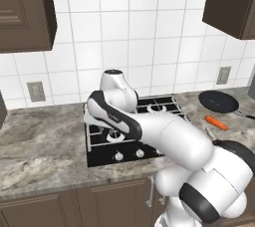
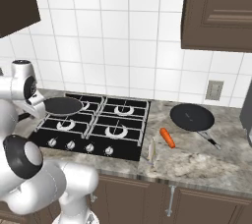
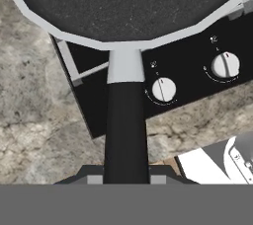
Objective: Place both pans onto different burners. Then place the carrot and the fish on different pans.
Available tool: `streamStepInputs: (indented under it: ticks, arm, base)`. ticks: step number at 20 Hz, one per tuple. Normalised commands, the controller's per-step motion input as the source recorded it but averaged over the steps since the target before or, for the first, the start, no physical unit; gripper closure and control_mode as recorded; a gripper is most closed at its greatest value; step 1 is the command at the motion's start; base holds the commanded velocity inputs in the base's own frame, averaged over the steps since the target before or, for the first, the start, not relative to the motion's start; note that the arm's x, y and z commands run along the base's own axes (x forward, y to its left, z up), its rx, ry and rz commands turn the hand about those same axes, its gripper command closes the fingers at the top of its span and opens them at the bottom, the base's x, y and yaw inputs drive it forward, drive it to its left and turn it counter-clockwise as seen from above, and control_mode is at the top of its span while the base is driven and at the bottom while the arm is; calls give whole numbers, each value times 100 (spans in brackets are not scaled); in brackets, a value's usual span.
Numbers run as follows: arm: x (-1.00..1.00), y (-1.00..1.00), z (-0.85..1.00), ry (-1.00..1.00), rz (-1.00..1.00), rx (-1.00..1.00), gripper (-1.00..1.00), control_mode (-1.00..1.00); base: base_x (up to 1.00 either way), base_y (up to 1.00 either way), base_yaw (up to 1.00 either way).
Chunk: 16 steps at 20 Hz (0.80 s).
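The fingers (image 3: 126, 177) are clenched on the handle of one pan (image 2: 63, 105). Its long axis runs straight away from the fingers, with the round part above the left burners (image 2: 65, 125) of the cooktop (image 2: 123, 134). Far to the right of the fingers, on the desk (image 2: 197, 161), lie the fish (image 2: 152, 152), the carrot (image 2: 168, 138) and the second pan (image 2: 192, 117), its handle pointing to the front right.

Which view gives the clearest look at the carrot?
The right base view: the carrot lies whole and unobstructed on the counter, between the cooktop and the second pan. The left base view shows it smaller, near the right edge.
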Motion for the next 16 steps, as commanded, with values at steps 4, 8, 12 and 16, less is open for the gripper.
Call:
streamStepInputs:
  ticks: [4, 8, 12, 16]
  arm:
    - [12, 0, -13, 5, 0, 0, 100, -100]
    - [1, 0, -20, 6, -1, 0, 100, -100]
    - [3, 0, -28, 6, -1, 0, 100, -100]
    - [16, 0, -24, 7, 0, 0, 100, -100]
  base:
    - [0, 0, 0]
    - [0, 0, 0]
    - [0, 0, 0]
    - [0, 0, 0]
